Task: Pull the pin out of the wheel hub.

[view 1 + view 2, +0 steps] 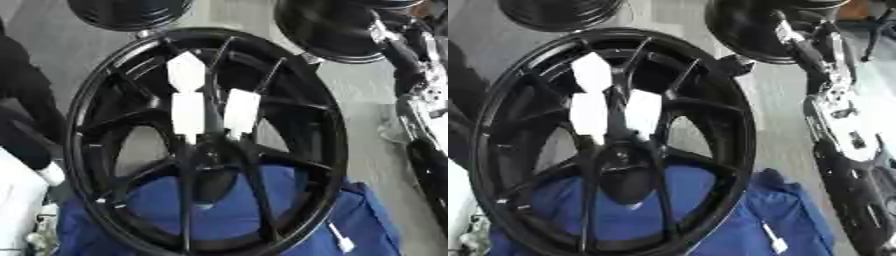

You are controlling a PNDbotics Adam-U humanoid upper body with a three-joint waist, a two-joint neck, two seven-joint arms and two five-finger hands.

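Observation:
A large black spoked wheel (pixel 334 150) stands on edge on a blue cloth (pixel 372 220) and fills the middle of the view. Its hub (pixel 210 152) is dark, and I cannot make out a pin in it. White patches (pixel 187 112) cover parts of three spokes just above the hub. My right arm (pixel 833 100), silver and black, runs down the right side, apart from the rim. Its hand is at the upper right, away from the hub. A black shape that may be my left hand (pixel 24 142) sits against the rim's left side.
Two more black wheels lie on the grey floor behind, one at the top left (pixel 131 12) and one at the top right (pixel 328 30). A small white tag (pixel 343 243) lies on the cloth. Something white (pixel 17 200) fills the lower left corner.

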